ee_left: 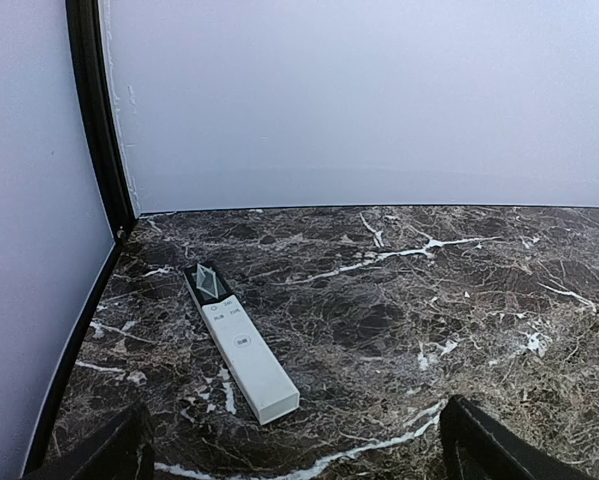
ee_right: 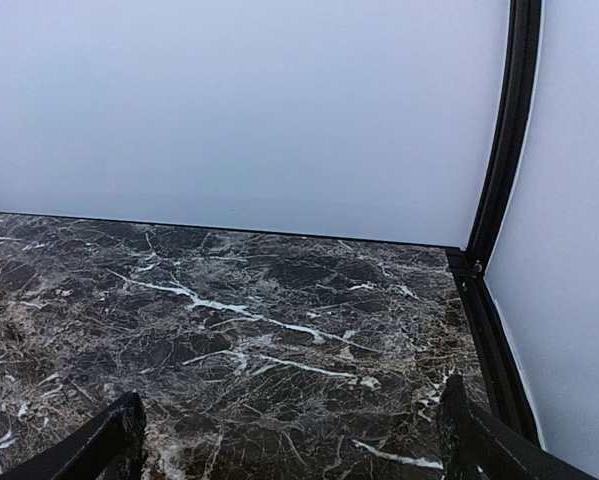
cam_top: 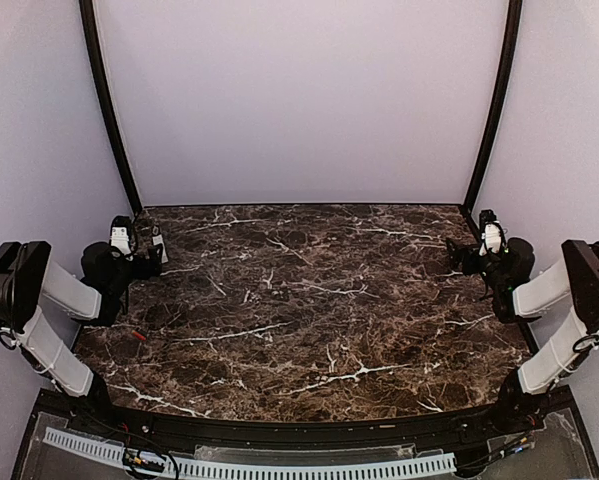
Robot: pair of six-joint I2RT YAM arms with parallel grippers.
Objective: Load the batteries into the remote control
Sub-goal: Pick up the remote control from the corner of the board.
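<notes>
Marble table (cam_top: 309, 300), remote control (ee_left: 241, 345) near left wall (ee_left: 29, 250)

The bench (cam_top: 309, 300) is dark brown marble veined with white. The remote (ee_left: 241, 345) is white with a dark patch at one end. The battery (cam_top: 138, 335) is red. Walls (cam_top: 299, 100) are pale lilac, posts (cam_top: 107, 110) black.

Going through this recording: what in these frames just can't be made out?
Batteries: top view, just a red speck, too small to count.
Remote control: left wrist view shows only its button side; battery compartment not visible.
Right gripper: right wrist view, fingers cut off by the bottom edge.
</notes>
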